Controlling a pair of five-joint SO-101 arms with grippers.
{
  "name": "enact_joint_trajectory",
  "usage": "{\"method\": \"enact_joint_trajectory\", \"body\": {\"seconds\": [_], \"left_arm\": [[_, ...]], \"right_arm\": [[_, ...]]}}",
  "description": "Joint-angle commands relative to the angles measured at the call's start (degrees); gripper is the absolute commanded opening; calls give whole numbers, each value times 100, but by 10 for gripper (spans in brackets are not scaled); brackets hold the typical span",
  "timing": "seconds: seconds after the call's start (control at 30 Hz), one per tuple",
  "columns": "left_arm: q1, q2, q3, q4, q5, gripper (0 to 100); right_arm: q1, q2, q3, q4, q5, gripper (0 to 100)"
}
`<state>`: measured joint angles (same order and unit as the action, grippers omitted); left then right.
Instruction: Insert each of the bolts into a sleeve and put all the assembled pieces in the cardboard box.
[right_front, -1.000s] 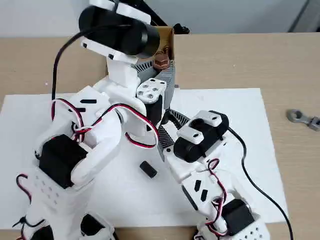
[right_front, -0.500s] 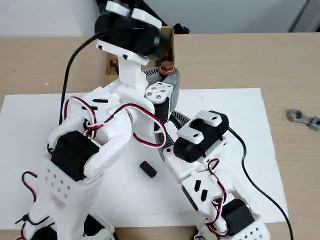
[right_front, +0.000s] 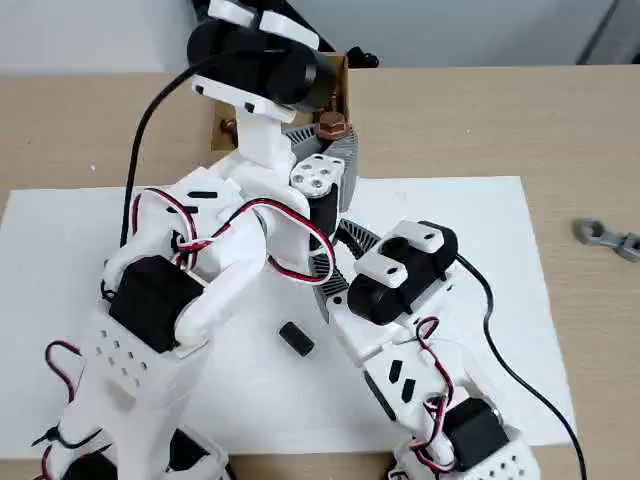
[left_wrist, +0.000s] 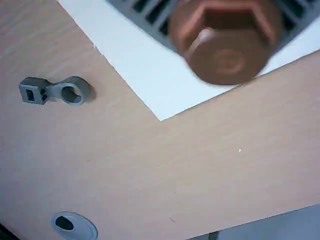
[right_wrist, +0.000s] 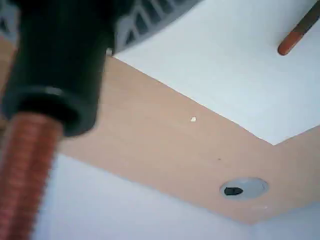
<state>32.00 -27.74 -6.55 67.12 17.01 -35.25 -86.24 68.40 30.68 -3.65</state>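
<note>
Wooden surface (right_front: 560, 120), white paper sheet (right_front: 480, 220) on top. Left gripper (right_front: 332, 138) clamps copper hex-head bolt (left_wrist: 225, 45) just beside brown cardboard box (right_front: 340, 85). Right gripper (right_wrist: 90, 30) holds black cylindrical sleeve (right_wrist: 60, 65), copper thread protruding. Likely step: pushing bolt into sleeve. Next move needs bolt kept in line with sleeve.

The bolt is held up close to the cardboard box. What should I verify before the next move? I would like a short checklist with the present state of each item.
1. Grip on the bolt: ok. The jaws of the left gripper sit on both sides of it.
2. Insertion: not finished. In the right wrist view a copper thread sticks out of the black sleeve.
3. What carries that sleeve: the right gripper.
4. Opening of the cardboard box free: cannot tell; most of it is hidden.
5. All pieces assembled: not ok. A second sleeve lies alone on the white sheet.
6. Path clear of the wrench: ok, it lies on the table beside the sheet.
</note>
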Motion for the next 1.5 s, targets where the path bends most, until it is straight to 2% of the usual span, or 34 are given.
{"method": "enact_joint_trajectory", "body": {"seconds": [0.0, 0.4, 0.6, 1.47], "left_arm": [[-9, -62, -40, -167, -53, 6], [-18, -62, -13, -132, -53, 6], [-325, -62, -4, -97, -26, 6], [-97, -44, -4, -26, 114, 6]], "right_arm": [[-31, -92, -44, -154, 44, 4], [-31, -92, -44, -163, 44, 4], [-31, -92, -44, -163, 44, 4], [-31, -92, -44, -163, 35, 4]]}}
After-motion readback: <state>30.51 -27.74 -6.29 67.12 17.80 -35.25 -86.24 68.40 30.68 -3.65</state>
